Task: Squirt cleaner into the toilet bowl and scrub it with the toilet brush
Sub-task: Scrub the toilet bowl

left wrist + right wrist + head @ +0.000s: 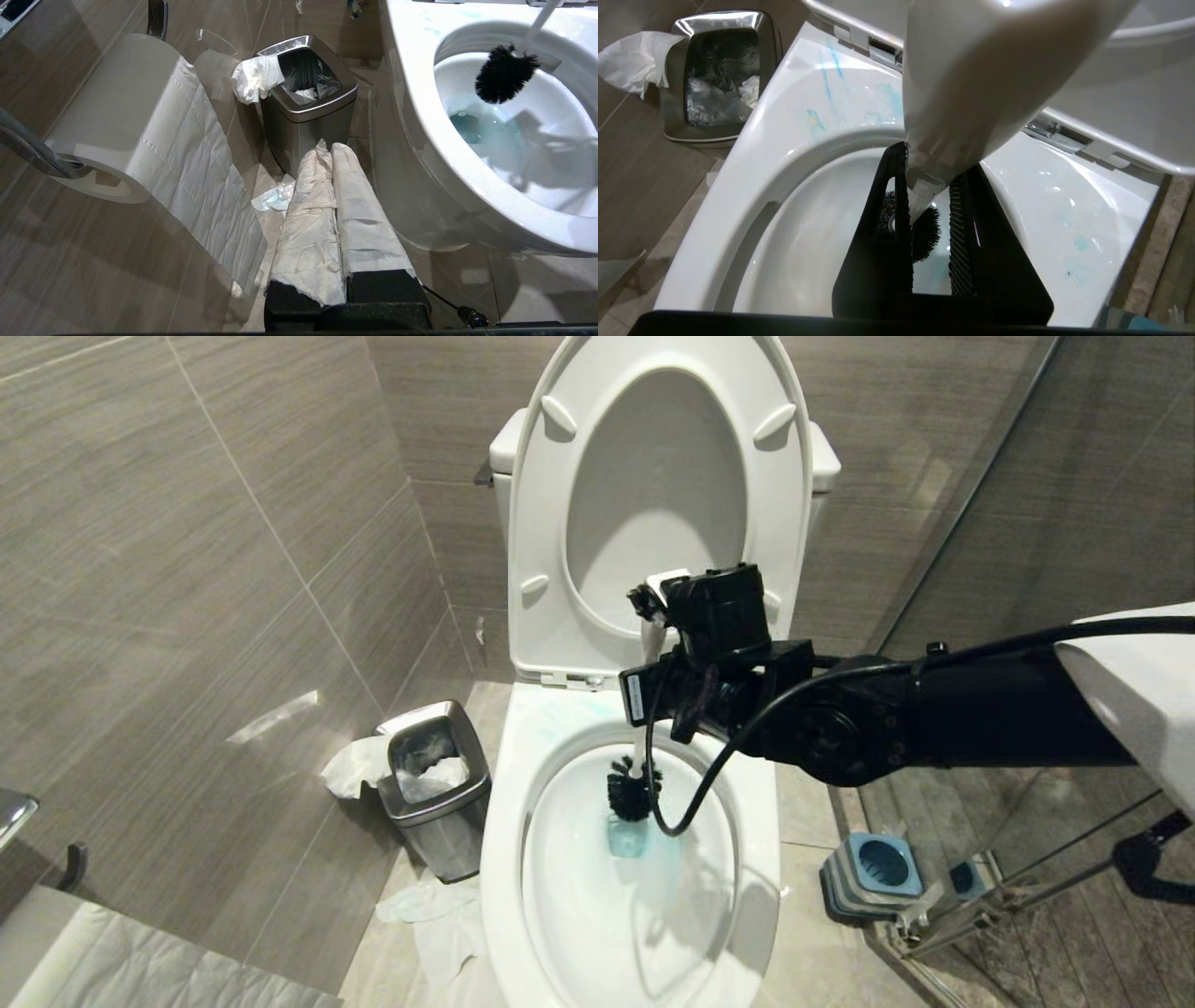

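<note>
The toilet bowl (504, 821) stands with seat and lid raised (653, 495). Blue cleaner streaks (826, 79) mark its rim (794, 121) and the water (627, 840) is tinted blue. My right gripper (665, 616) (931, 161) reaches in from the right above the bowl's back edge, shut on the white handle (971, 70) of the toilet brush. The black bristle head (633, 789) (927, 233) (504, 74) hangs inside the bowl just above the water. My left gripper (327, 149), fingers wrapped in white paper, is shut and empty, held back in front of the toilet, toward its left.
A square steel bin (434, 793) (303, 116) stuffed with paper stands left of the toilet, with loose paper (439, 915) on the floor. A toilet roll (117, 116) hangs on the left wall. The blue-and-grey brush holder (873, 873) sits right of the toilet by a glass partition.
</note>
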